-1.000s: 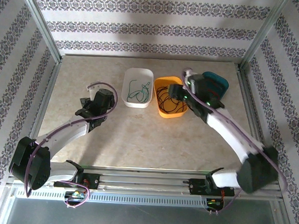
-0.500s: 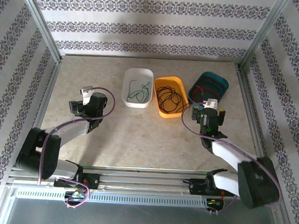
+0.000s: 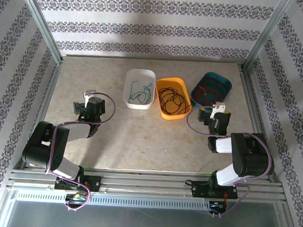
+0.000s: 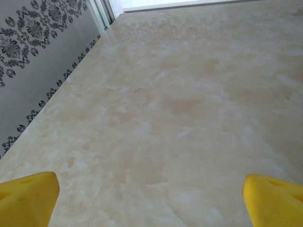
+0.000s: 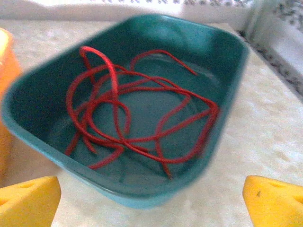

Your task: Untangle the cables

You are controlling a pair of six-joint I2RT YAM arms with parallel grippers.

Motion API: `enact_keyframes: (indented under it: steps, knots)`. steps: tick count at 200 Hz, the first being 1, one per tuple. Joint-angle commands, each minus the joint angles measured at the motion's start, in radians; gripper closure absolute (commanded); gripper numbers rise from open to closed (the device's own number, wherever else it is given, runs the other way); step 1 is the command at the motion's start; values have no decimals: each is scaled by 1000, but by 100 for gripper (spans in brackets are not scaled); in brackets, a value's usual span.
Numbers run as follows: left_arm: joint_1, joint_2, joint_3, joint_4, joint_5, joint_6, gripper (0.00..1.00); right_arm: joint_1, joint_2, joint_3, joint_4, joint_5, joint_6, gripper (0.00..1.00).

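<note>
Both our grippers gape wide, empty: left gripper [image 4: 151, 198] over marbled tabletop [image 4: 180, 94], right gripper [image 5: 151, 201] facing the teal tray's [image 5: 189, 42] red cables [image 5: 115, 82].

Three shallow plastic trays: white tray [image 3: 139, 106], orange tray [image 3: 174, 116], teal tray [image 3: 226, 88]. Three thin wire tangles: green cables [image 3: 139, 94], dark cables [image 3: 172, 100], red cables [image 5: 132, 118].
</note>
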Motion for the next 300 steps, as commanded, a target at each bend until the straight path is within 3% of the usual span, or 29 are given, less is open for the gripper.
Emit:
enact_keyframes:
  steps: [1,5,16,27,40,56,66,78,92,104,117,300]
  knots:
    - [52,58,-92,368,109,62,1,-22,-13,18,1,-76,37,2]
    - [55,67,-93,394,110,69,1,-26,-9,18,11,-67,47,2]
    - [55,21,-42,179,174,39,1,-28,-2,18,28,-54,53,2]
    - [58,87,-66,348,225,95,1,-27,-4,18,21,-52,52,2]
    - [80,47,-39,208,280,53,1,-25,-2,18,20,-48,50,2]
    - [99,104,-72,316,358,60,1,-21,-2,18,17,-31,47,2]
    - [103,140,-94,435,335,66,1,-6,-4,18,14,-1,36,2]
    - [103,101,-72,309,341,48,1,17,-2,18,14,45,22,2]
    - [104,134,-89,408,338,64,1,24,-2,18,15,51,18,2]
    - [103,113,-77,341,340,50,1,23,-2,18,15,48,18,2]
    - [103,130,-86,394,338,62,1,24,-2,18,15,49,18,2]
    - [104,123,-83,374,340,58,1,7,0,47,6,14,28,2]
